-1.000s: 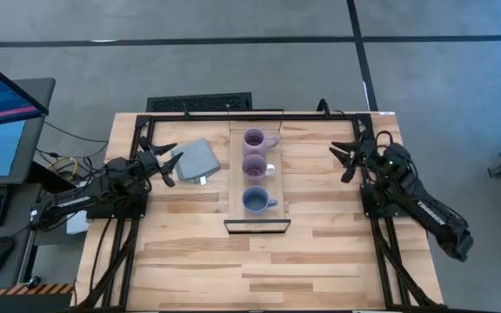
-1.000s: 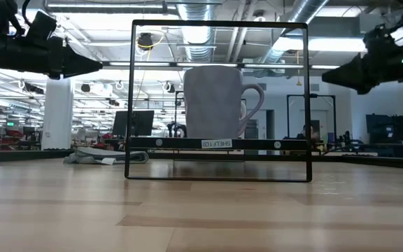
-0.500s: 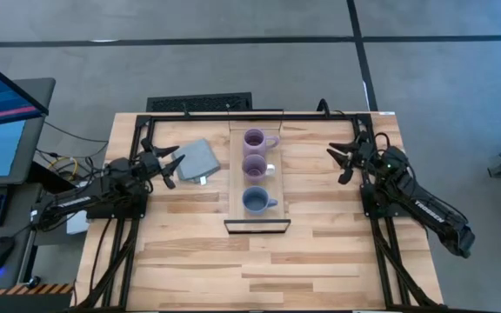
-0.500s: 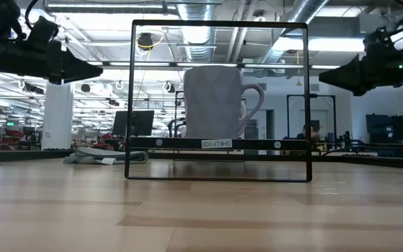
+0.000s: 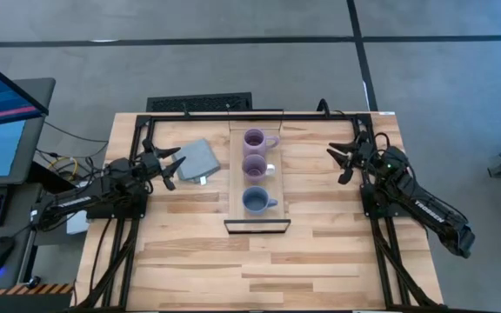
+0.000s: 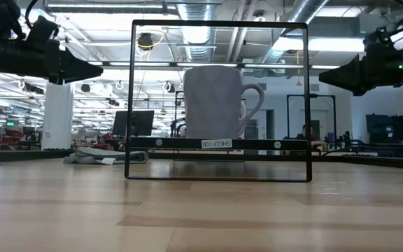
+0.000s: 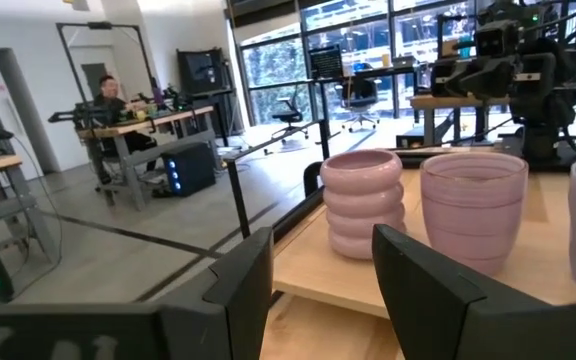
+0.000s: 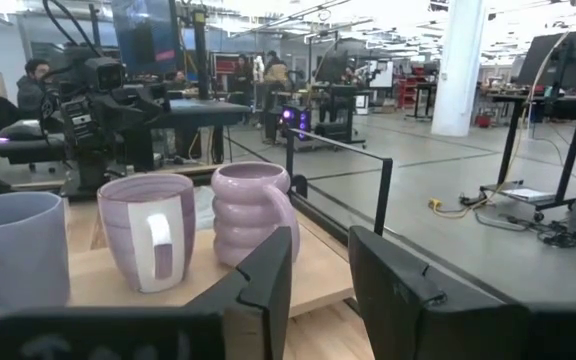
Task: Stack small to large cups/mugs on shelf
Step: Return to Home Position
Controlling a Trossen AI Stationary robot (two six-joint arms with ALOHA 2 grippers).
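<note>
The ribbed lavender mug, smooth purple mug and blue mug stand in a row on the shelf. The left end effector hangs released and empty beside the grey-blue cloth, the right end effector likewise across the shelf. Going home, I would draw each arm straight back from the shelf's black frame, the left lifting clear of the cloth.

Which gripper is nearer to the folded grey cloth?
Left. The left gripper hangs right beside the cloth; the right gripper is across the shelf from it.
</note>
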